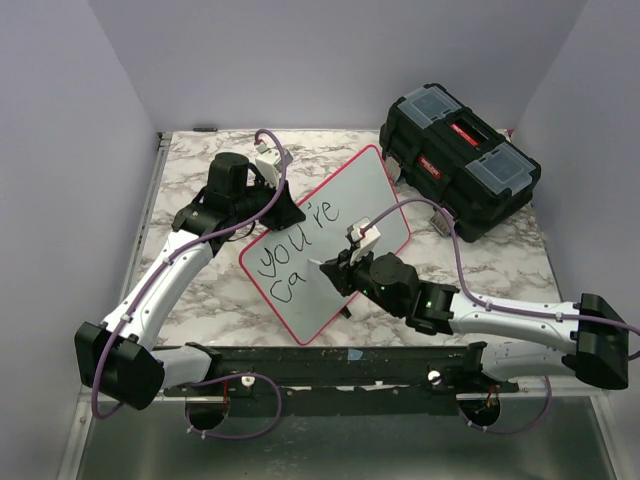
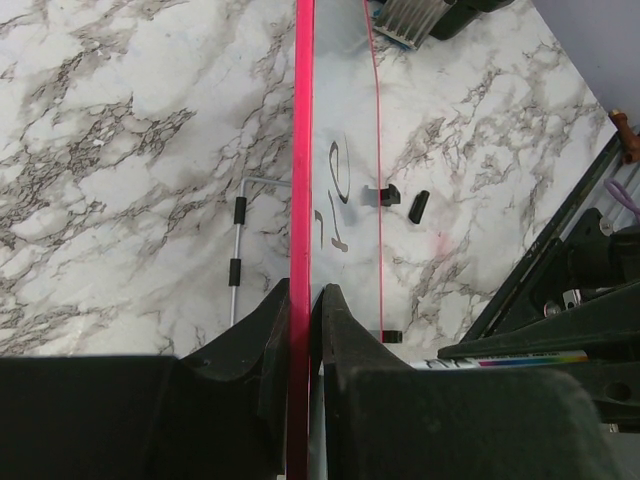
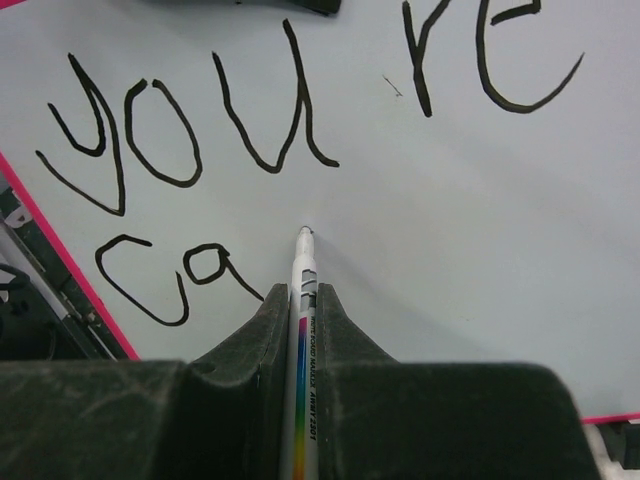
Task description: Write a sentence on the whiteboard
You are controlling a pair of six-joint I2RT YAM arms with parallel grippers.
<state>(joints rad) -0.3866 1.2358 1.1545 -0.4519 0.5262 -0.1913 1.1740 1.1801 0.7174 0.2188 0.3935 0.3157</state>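
The whiteboard (image 1: 370,200) with its red-pink rim lies tilted on the marble table. Black marker writing on it reads "you're" with "ca" (image 3: 170,275) below. My left gripper (image 1: 290,212) is shut on the board's far-left rim (image 2: 300,150), seen edge-on in the left wrist view, one finger each side. My right gripper (image 1: 330,268) is shut on a white marker (image 3: 303,300) with a rainbow stripe. The marker's tip (image 3: 305,232) sits at the board surface just right of the "a".
A black toolbox (image 1: 460,155) stands at the back right, close to the board's far corner. A thin metal rod with black sleeves (image 2: 238,255) lies on the marble (image 2: 120,150) beside the board. The black rail (image 1: 330,365) runs along the near edge.
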